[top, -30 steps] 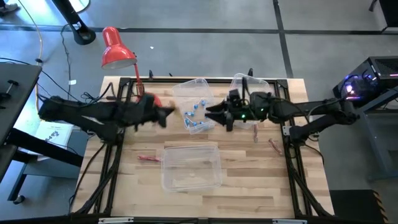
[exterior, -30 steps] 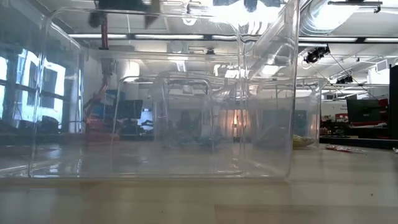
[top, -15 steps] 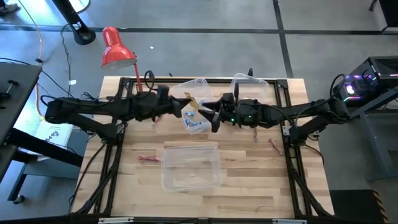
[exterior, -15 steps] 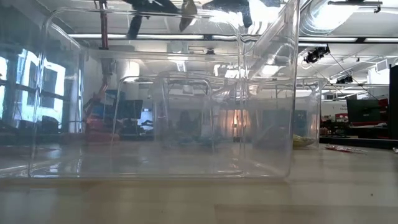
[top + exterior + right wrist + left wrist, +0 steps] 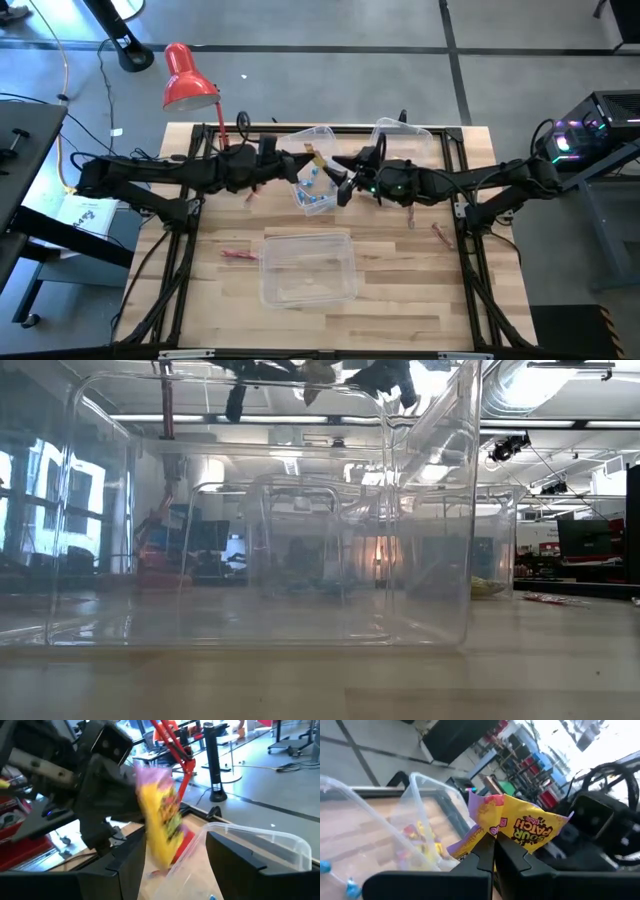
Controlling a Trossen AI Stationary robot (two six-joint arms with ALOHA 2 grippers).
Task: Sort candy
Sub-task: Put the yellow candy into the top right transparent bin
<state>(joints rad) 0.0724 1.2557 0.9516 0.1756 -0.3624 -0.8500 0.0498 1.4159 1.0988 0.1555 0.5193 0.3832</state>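
While held up mid-air near upper centre of the high view, above the rim of the clear plastic bin holding blue sweets (image 5: 318,175), yellow-and-purple crinkly foil candy packet (image 5: 520,827) pinched tight at its lower edge by left gripper (image 5: 492,857), fingers fully closed on it. Right gripper (image 5: 175,847) facing it from the frame's right, fingers half open either side of the packet, nothing clamped yet; looks like a hand-over or a re-grip, prob. not certain.

Handling, as judged: v. light, thin film wrapper, soft and floppy, creases easily, slick surface so apt to slide or twist betw. pads. Not fragile as such, contents squashable but forgiving. Best hold: flat crimped seam or a corner, pads square across the flat face, not the puffed middle. With left already on the lower edge, upper half free for the right.

Elsewhere in the high view: tiny blue twist-wrapped pieces (image 5: 312,196) inside that tilted bin at upper centre; slim red-pink sticks loose on the wooden table (image 5: 400,300), one at centre left (image 5: 240,255), another at centre right (image 5: 441,235); larger clear bin (image 5: 308,266) at lower centre, looks empty; third bin (image 5: 400,132) at upper right of centre. Red desk lamp (image 5: 188,80) at upper left.
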